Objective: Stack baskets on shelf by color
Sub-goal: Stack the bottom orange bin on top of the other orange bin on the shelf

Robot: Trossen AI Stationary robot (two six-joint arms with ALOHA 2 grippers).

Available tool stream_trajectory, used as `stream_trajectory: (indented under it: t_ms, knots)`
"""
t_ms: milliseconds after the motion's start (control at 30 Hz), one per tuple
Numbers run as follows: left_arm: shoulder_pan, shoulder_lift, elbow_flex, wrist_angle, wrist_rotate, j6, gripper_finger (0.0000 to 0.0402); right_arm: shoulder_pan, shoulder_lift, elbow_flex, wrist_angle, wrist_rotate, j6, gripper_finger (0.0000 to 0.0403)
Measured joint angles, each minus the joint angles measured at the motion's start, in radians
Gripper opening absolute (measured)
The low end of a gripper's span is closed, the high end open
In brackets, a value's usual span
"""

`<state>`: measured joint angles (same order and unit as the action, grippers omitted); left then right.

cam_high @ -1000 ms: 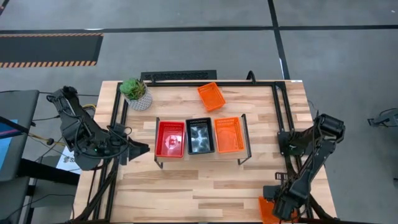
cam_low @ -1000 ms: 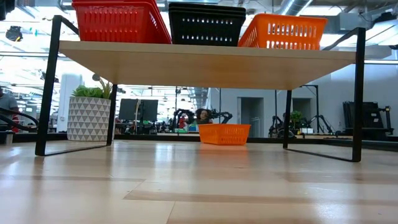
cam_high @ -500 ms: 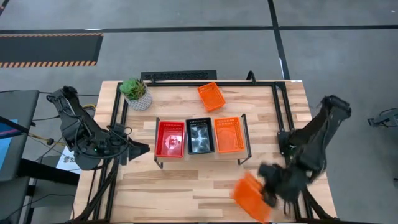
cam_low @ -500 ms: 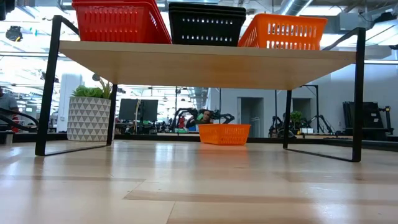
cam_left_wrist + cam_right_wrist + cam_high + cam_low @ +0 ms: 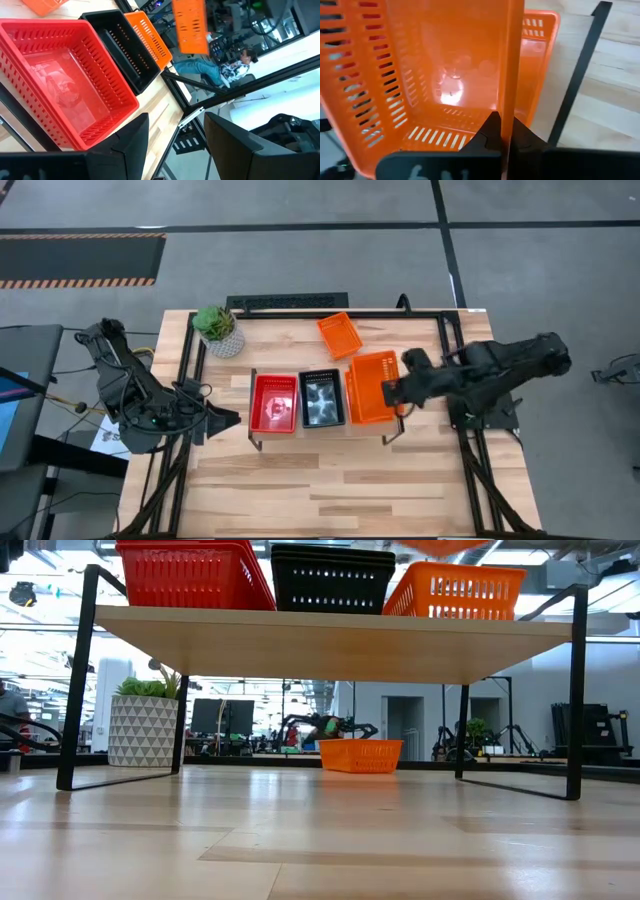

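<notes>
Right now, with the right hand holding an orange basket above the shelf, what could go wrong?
1. The held orange basket sits offset from the orange basket on the shelf, so it may not nest.
2. The right hand pinches only one wall; the basket could tilt or slip.
3. Lowering might bump the black basket.
</notes>
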<state>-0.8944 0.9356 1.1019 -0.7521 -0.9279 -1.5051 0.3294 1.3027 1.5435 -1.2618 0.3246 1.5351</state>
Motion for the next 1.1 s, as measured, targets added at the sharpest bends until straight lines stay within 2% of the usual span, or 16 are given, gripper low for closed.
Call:
stream_trajectory:
  t_ms: [100, 267, 533, 933, 1100]
  knots:
    - [0.0, 0.0, 0.0, 0.0, 0.0, 0.0, 0.0178, -0.078, 0.03, 0.009, -0.012, -0.064, -0.054, 0.0007]
    - [0.0, 0.0, 0.0, 0.0, 0.0, 0.0, 0.0178, -0.118, 0.072, 0.009, -0.049, -0.096, -0.067, 0.0012]
    - [0.0, 0.0, 0.0, 0.0, 0.001, 0.026, 0.0178, -0.124, 0.128, 0.009, -0.084, -0.118, -0.072, 0.0013]
    - [0.0, 0.0, 0.0, 0.0, 0.007, 0.027, 0.0178, -0.124, 0.127, 0.009, -0.085, -0.145, -0.043, 0.0026]
    - [0.0, 0.0, 0.0, 0.0, 0.01, 0.035, 0.0178, -0.124, 0.127, 0.009, -0.085, -0.152, -0.028, 0.0043]
